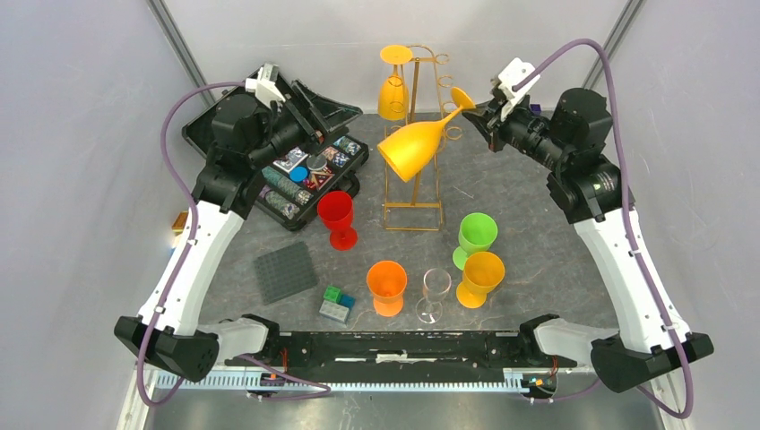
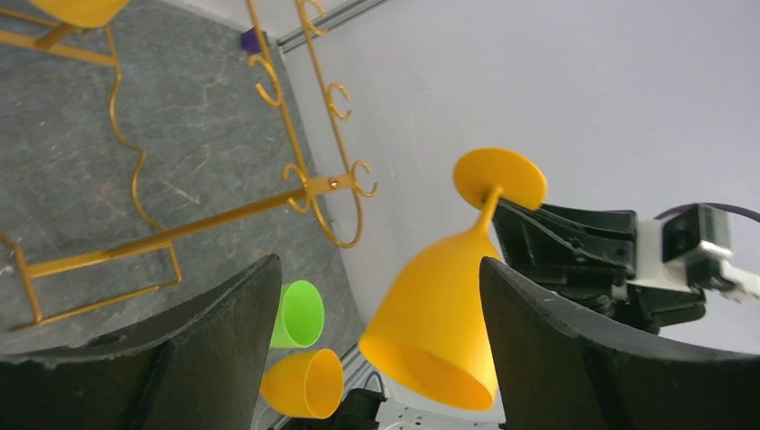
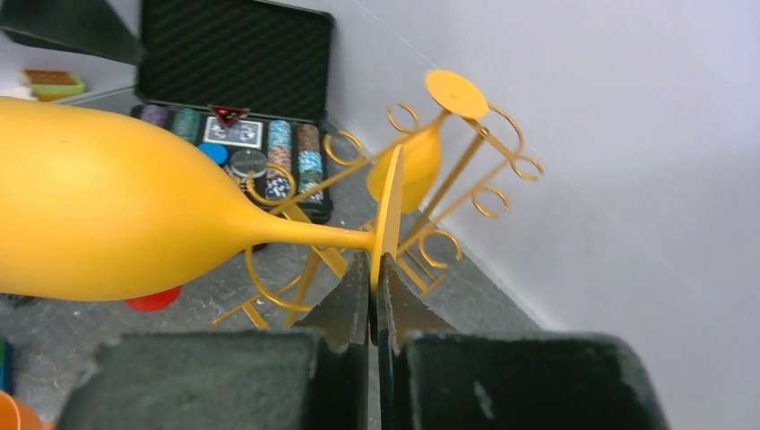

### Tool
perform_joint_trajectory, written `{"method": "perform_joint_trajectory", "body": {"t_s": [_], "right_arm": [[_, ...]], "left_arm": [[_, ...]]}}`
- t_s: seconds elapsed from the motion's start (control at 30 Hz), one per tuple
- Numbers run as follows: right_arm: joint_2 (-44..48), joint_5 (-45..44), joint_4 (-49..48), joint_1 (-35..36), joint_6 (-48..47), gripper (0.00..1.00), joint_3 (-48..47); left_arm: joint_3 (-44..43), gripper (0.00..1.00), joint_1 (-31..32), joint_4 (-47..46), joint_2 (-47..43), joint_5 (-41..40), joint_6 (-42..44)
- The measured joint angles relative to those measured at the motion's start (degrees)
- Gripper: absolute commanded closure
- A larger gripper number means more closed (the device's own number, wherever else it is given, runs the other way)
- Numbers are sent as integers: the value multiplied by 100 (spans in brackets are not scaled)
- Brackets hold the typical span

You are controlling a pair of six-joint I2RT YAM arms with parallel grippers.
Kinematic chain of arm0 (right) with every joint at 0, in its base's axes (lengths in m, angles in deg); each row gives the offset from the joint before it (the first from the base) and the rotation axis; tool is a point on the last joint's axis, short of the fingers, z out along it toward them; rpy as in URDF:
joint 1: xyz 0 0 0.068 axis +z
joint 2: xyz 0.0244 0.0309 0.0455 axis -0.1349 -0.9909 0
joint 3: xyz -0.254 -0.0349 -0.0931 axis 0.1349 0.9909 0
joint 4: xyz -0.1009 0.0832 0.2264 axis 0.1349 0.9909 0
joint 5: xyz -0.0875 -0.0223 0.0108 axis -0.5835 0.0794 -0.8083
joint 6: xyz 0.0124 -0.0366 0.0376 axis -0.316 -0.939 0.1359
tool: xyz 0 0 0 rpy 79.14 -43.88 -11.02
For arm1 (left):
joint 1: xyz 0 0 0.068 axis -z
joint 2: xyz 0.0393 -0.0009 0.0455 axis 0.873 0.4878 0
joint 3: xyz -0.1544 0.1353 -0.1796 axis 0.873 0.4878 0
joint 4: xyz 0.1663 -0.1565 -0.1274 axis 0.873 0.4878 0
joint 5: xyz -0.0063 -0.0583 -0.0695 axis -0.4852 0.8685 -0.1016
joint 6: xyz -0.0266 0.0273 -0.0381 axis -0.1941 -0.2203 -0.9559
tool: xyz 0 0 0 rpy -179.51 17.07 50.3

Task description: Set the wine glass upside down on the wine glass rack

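My right gripper is shut on the flat foot of a yellow wine glass, which hangs tilted in the air with its bowl pointing down-left across the gold wine glass rack. In the right wrist view the fingers pinch the foot edge-on, with the wine glass reaching left in front of the rack. Another yellow glass hangs upside down on the rack's upper left. My left gripper stands open to the left of the rack, apart from the held wine glass.
An open case of poker chips lies under the left arm. On the table in front of the rack stand a red glass, a green one, an orange one, a yellow one and a clear one. A grey baseplate lies near left.
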Motion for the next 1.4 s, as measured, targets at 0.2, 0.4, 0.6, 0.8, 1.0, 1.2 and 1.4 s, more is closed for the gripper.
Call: {"method": "perform_joint_trajectory", "body": {"t_s": [0.2,0.4,0.6,0.8,1.0,1.2,1.4], "right_arm": [[94,953,-308,52,-507,100,175],[186,1672,-782,197,-855,100,411],[223,1891,-846,577,-1576,100,540],[225,1480,-498,1410,-2706,100,560],[223,308,-105,2636,-3941,100,710],[361,-979,-177,3620,-4903,100,1379],[555,-2111,-468,4216,-5735,100,1930]], "left_arm": [[-72,16,-33,498,0,-63,212],[-81,16,-37,789,0,-61,289],[-90,16,-50,1119,0,-59,354],[-92,16,-74,1458,0,-39,407],[-92,16,-74,1775,4,37,424],[-90,17,-74,2098,50,184,437],[4,19,-74,2179,50,457,426]]}}
